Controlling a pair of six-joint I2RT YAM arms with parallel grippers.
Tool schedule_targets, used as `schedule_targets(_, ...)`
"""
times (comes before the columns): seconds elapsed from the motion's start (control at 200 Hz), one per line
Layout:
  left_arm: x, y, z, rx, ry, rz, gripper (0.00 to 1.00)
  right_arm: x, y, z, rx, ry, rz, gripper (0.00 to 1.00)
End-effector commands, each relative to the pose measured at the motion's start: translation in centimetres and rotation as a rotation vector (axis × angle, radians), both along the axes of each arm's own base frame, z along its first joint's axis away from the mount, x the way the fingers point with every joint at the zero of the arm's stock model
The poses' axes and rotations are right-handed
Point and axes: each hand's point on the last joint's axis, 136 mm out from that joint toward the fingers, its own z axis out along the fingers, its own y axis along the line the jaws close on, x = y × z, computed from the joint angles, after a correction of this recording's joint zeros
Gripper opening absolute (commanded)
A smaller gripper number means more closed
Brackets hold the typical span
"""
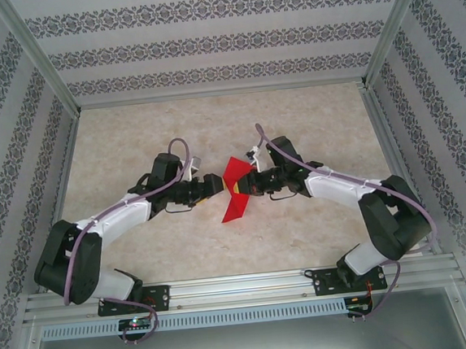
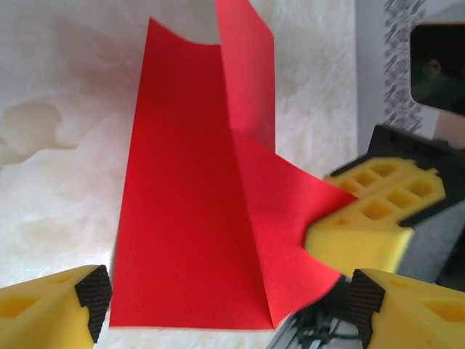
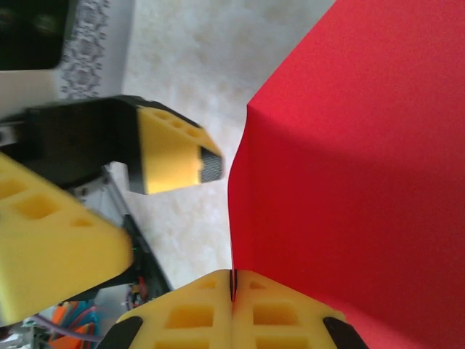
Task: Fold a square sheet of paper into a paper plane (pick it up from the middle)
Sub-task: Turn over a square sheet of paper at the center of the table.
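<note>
The square sheet of paper (image 1: 236, 192) is bright red and bent along a crease, held up off the table between the two arms. In the left wrist view the sheet (image 2: 189, 218) stands in two panels, its lower edge near the table. My right gripper (image 3: 232, 285) is shut on one edge of the red sheet (image 3: 349, 160), and its yellow fingers (image 2: 367, 218) clamp it near the middle. My left gripper (image 2: 225, 302) is open, its fingers wide apart on either side of the sheet's near edge, not touching it. From above, the left gripper (image 1: 216, 182) faces the right gripper (image 1: 250, 184) across the paper.
The beige marbled table top (image 1: 132, 142) is enclosed by patterned walls (image 1: 221, 41) on three sides. An aluminium rail (image 1: 243, 288) runs along the near edge by the arm bases. One yellow finger of the left gripper (image 3: 171, 153) hangs close to the sheet's edge.
</note>
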Motion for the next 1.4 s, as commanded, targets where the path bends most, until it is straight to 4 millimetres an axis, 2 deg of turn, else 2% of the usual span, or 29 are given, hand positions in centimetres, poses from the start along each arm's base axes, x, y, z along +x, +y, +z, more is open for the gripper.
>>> schedule_targets(0.0, 1.8, -0.3, 4.1, -0.156, -0.079, 0.103, 0.87, -0.5, 0.3, 2.3, 0.100, -0.016, 0.030, 0.00)
schedule_targets(0.25, 1.9, -1.2, 7.7, -0.294, -0.114, 0.096, 0.86, -0.3, 0.6, 5.0, 0.195, -0.042, 0.038, 0.00)
schedule_targets(0.375, 2.1, -1.8, 8.3, -0.310, -0.107, 0.073, 0.86, -0.2, 0.7, 6.4, 0.239, -0.064, 0.042, 0.00)
schedule_targets(0.465, 2.2, -2.1, 8.5, -0.314, -0.097, 0.063, 0.85, -0.1, 0.7, 7.0, 0.245, -0.073, 0.042, 0.00)
schedule_targets(0.664, 2.2, -3.4, 11.3, -0.388, -0.124, 0.031, 0.80, 0.2, 0.8, 7.6, 0.275, -0.079, 0.041, 0.00)
schedule_targets(0.859, 1.6, -4.2, 11.8, -0.380, -0.112, -0.011, 0.70, 0.4, 0.9, 8.3, 0.304, -0.093, 0.035, 0.00)
schedule_targets(1.244, 1.2, -3.9, 9.4, -0.280, -0.076, -0.030, 0.74, 0.8, 0.3, 9.1, 0.341, -0.101, 0.014, 0.00)
schedule_targets(1.394, 1.4, -4.5, 10.3, -0.336, -0.076, -0.040, 0.72, 0.9, 0.1, 9.0, 0.343, -0.095, 0.008, 0.00)
